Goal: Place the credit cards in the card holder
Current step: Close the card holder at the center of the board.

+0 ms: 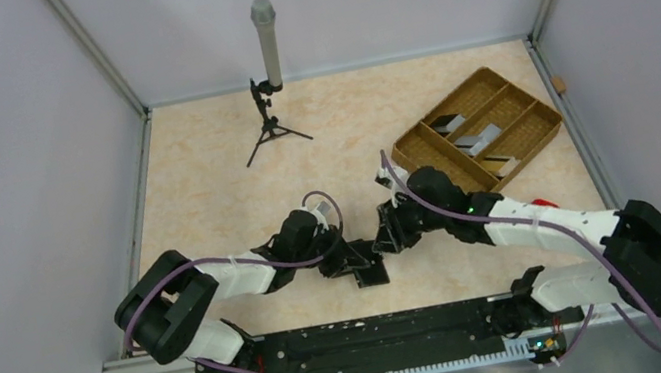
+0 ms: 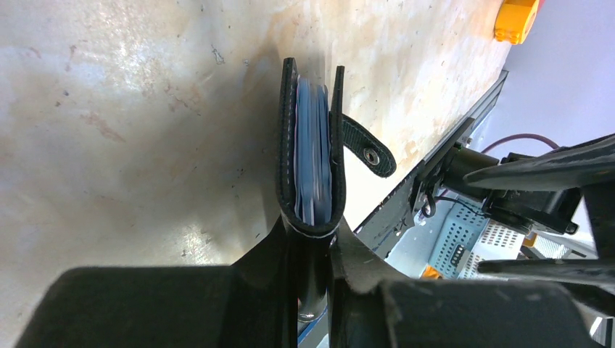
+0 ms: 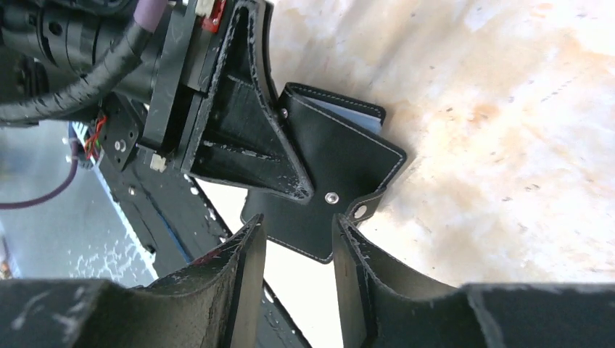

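Low centre in the overhead view, the left gripper (image 2: 313, 239) pinches the card holder (image 1: 370, 269) by its fold. The right gripper (image 3: 297, 243) stands partly apart, empty. We can make out the holder's contents edge-on.

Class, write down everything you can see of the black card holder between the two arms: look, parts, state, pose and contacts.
The card holder is a small black bifold, leather-like, with pale stitching along its edges. It is folded nearly shut, with pale blue layers showing in the gap. Its short clasp tab sticks out unsnapped, its metal stud visible. The left gripper clamps it at the spine. The right gripper is open, its fingers flanking a lower corner.
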You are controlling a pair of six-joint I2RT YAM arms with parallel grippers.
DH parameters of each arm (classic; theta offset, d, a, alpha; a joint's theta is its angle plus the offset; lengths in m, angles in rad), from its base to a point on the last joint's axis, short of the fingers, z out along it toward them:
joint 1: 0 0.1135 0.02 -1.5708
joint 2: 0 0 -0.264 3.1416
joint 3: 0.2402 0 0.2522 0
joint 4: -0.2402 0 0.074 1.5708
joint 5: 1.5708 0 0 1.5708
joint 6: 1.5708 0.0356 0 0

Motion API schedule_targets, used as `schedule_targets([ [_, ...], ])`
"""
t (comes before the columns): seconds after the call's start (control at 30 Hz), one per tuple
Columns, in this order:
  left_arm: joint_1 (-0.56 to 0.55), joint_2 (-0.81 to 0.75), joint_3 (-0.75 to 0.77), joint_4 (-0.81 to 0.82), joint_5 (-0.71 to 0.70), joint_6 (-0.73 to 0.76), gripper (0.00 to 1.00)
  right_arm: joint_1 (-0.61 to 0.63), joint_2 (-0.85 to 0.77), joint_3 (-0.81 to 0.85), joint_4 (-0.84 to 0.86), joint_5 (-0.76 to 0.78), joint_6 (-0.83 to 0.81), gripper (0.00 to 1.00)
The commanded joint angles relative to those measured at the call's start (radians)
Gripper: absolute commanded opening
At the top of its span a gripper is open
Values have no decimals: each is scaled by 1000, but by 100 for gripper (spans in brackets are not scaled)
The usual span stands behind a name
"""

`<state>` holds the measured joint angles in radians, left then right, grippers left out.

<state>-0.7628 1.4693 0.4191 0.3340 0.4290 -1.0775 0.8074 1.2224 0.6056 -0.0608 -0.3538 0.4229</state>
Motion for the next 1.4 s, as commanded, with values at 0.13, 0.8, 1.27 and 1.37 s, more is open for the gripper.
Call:
schedule_targets([
  [0.13, -16, 35, -8, -122, -71, 51, 0, -30, 36, 35, -58, 100, 27, 40],
  [0.8, -17, 44, -8, -118, -72, 51, 0, -28, 151, 34, 42, 40, 53, 15],
  [1.27, -18, 42, -9, -120, -75, 50, 0, -29, 154, -3, 126, -45, 60, 0],
  [1.37, -18, 43, -9, -119, -75, 50, 0, -28, 162, -11, 145, -73, 64, 0],
])
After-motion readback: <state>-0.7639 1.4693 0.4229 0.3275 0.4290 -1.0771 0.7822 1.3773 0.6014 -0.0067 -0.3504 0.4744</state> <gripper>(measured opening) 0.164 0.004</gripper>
